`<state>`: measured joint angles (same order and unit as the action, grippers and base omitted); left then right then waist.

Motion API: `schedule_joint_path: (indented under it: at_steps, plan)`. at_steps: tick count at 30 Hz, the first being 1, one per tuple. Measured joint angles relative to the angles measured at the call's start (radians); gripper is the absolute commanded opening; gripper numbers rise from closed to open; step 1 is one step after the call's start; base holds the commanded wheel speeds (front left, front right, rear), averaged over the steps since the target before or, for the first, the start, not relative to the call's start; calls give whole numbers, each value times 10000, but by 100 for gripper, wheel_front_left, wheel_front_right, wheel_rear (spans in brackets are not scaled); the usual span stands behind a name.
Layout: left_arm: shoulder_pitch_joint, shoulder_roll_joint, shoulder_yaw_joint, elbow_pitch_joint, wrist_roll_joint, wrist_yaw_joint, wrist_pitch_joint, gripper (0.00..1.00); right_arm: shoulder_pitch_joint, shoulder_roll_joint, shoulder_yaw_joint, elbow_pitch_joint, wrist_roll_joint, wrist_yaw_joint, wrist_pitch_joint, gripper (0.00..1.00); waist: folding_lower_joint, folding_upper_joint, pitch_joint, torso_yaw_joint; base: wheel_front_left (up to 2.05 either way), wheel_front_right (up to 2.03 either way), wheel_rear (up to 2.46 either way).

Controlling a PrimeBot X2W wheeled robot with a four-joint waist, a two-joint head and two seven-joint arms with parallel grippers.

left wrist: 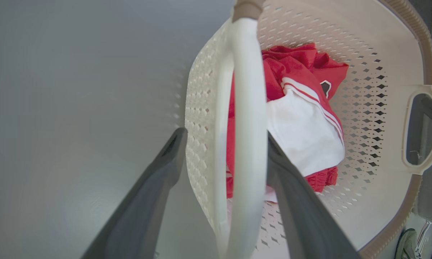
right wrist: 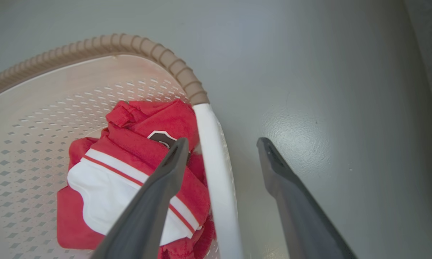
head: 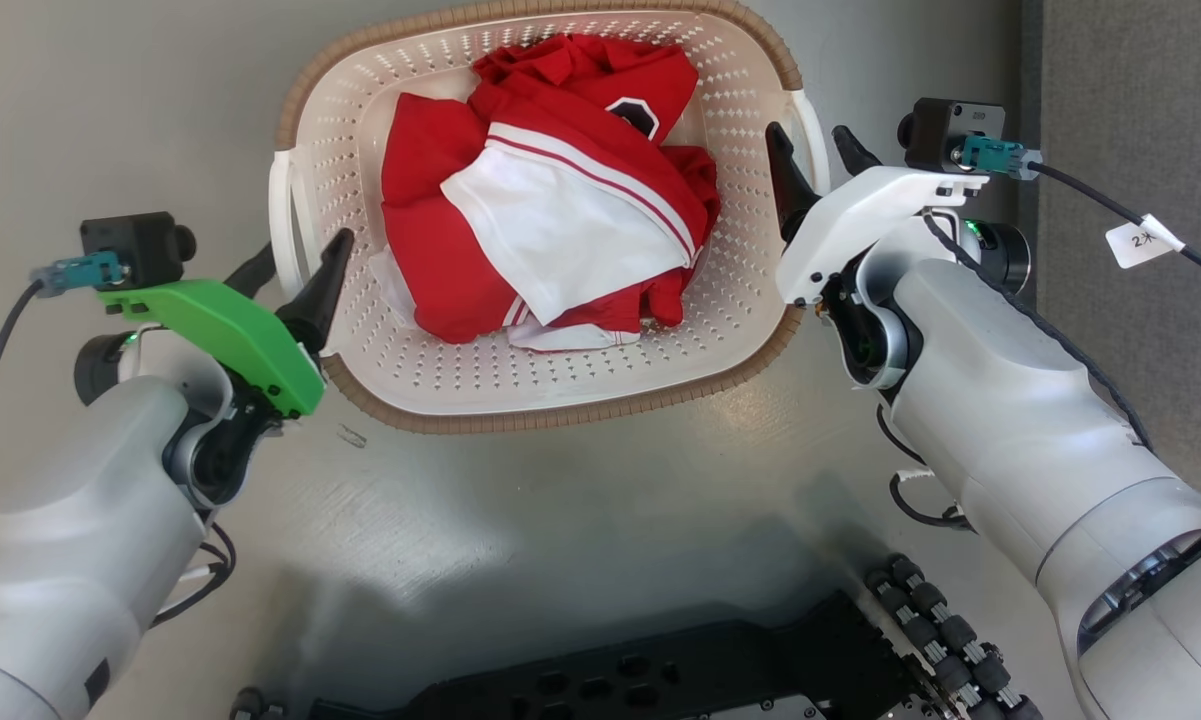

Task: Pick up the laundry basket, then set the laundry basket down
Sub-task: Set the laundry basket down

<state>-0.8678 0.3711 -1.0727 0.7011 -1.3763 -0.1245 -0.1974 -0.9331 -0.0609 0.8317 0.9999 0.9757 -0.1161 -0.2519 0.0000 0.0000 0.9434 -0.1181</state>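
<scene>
Our left gripper (head: 300, 268) and right gripper (head: 810, 150) each straddle one of the laundry basket (head: 520, 420) side handles (left wrist: 248, 108), jaws spread, clasping nothing. The basket seemingly sits on the floor (head: 560, 560); gripping, lifting and setting down remain.

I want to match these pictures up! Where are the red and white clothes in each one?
Head view: the red and white clothes sit upper middle, inside the laundry basket.
Left wrist view: clothes right of centre, behind the near white handle.
Right wrist view: clothes lower left.
Shared landmark: the brown rim.
</scene>
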Motion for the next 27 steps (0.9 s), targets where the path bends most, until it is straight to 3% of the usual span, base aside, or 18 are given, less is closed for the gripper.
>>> schedule_joint_path:
  at_steps: [7, 27]
  plan:
    - [-44, 219, -305, 228, 198, 0, -150, 100, 35, 2, -4, -13, -19, 0, 0, 100, 0, 0, -297, -13, 0, 0, 0]
    - [609, 35, -550, 405, 199, 0, -456, 100, 1095, 8, -198, 249, -282, 196, 0, 100, 0, 0, -2158, -105, 0, 0, 0]
